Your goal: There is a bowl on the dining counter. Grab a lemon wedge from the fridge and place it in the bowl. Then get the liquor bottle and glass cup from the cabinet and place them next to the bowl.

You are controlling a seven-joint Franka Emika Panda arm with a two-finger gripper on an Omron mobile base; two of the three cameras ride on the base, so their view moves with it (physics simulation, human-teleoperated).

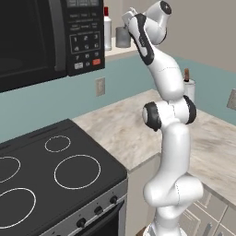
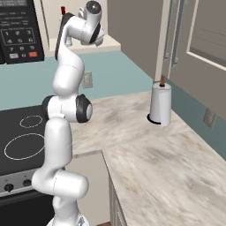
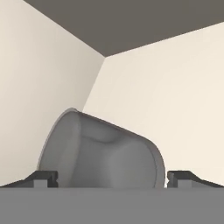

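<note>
A grey glass cup [image 3: 105, 153] fills the lower hand view, tilted in the picture, against the cream back corner of the cabinet. My gripper [image 3: 112, 178] is open, one fingertip [image 3: 46, 178] on each side of the cup. From the left base view the same cup [image 1: 122, 37] stands on the cabinet shelf beside a pale liquor bottle [image 1: 107, 30] with a red cap, and my raised arm reaches in toward them. The bowl, lemon wedge, fridge and dining counter are out of view.
A black microwave [image 1: 41, 37] hangs left of the shelf, over a black stove top [image 1: 50, 175]. A paper towel roll [image 2: 160, 103] stands on the marbled wall counter [image 2: 154, 167]. An open cabinet door [image 2: 198, 44] juts out at the right.
</note>
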